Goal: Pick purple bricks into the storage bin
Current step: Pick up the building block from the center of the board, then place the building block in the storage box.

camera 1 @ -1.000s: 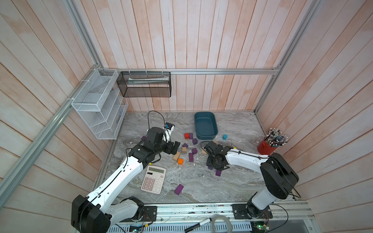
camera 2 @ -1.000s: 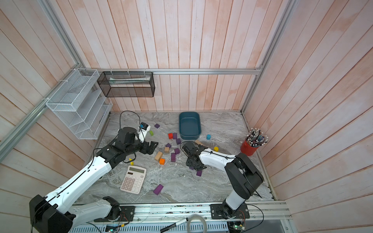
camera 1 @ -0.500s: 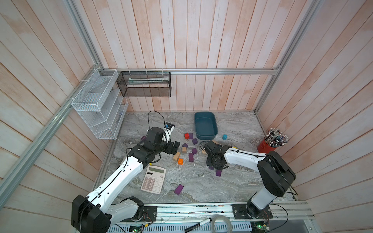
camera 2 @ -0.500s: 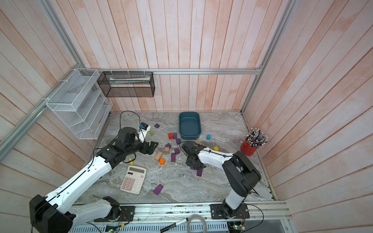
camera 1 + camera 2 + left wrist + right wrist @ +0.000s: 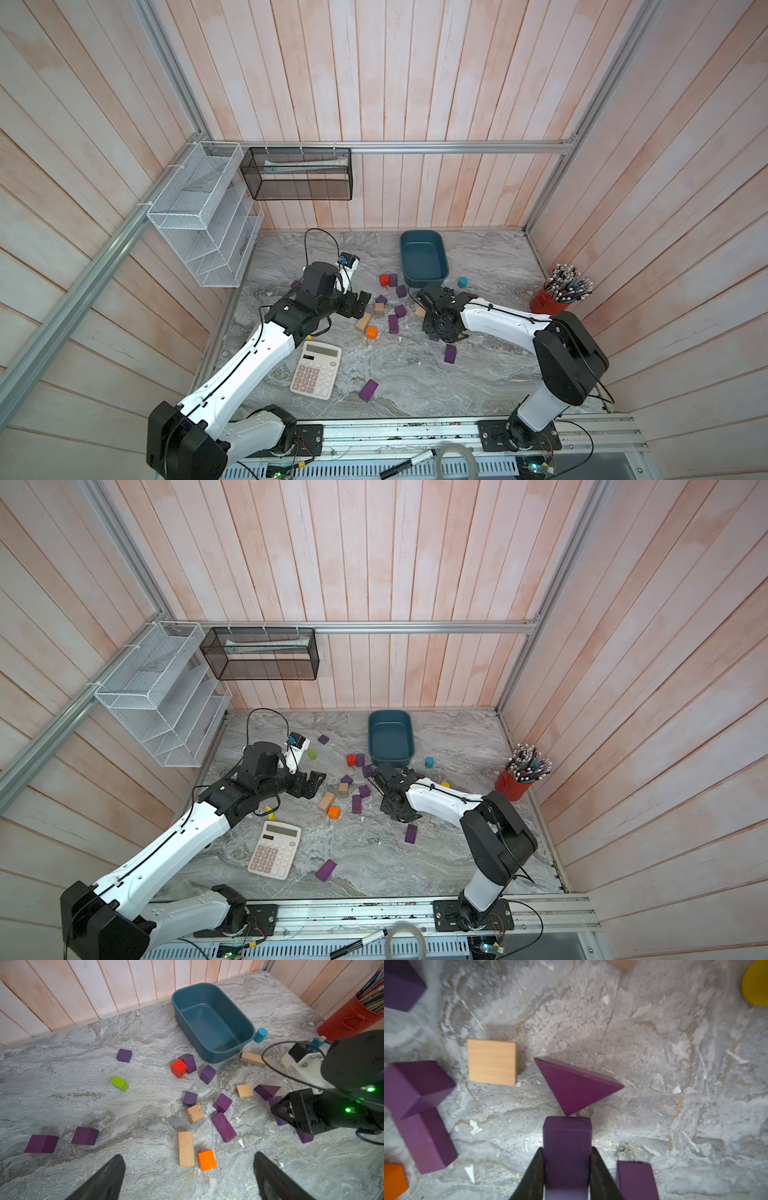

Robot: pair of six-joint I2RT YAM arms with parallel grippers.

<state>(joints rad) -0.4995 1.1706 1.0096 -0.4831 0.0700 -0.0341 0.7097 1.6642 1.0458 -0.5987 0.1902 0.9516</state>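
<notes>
Change: the right gripper (image 5: 568, 1167) is being seen clamped on a purple block (image 5: 566, 1147), its jaws having closed over the last second; in the earlier top views the arm was already lowered at this same spot near the storage bin (image 5: 209, 1022).
Right gripper: the jaws are being pressed against both sides of the purple block, which is being held between them low over the bench (image 5: 83, 1043), just short of a purple wedge (image 5: 575, 1084).
Left gripper: the left gripper (image 5: 187, 1176) is being held wide apart and empty, poised over a tan bar (image 5: 186, 1149) and an orange cube (image 5: 206, 1160), on the side of the cluster away from the storage bin.
Storage bin: it is being shown empty in the left wrist view, standing at the back of the bench by the wall; no purple brick is lying inside it.
Purple bricks: most are being left scattered on the bench in front of the storage bin, among them a purple bar (image 5: 223, 1126) and a purple cube (image 5: 207, 1074); one more is lying well apart from the storage bin, beside the calculator (image 5: 316, 370).
Meaning for the task: the grasp is judged to be made, so a lift and a carry to the storage bin are being called for next.
Risk: the neighbouring purple wedge is lying nearly touching the held block and could be nudged during the lift.
</notes>
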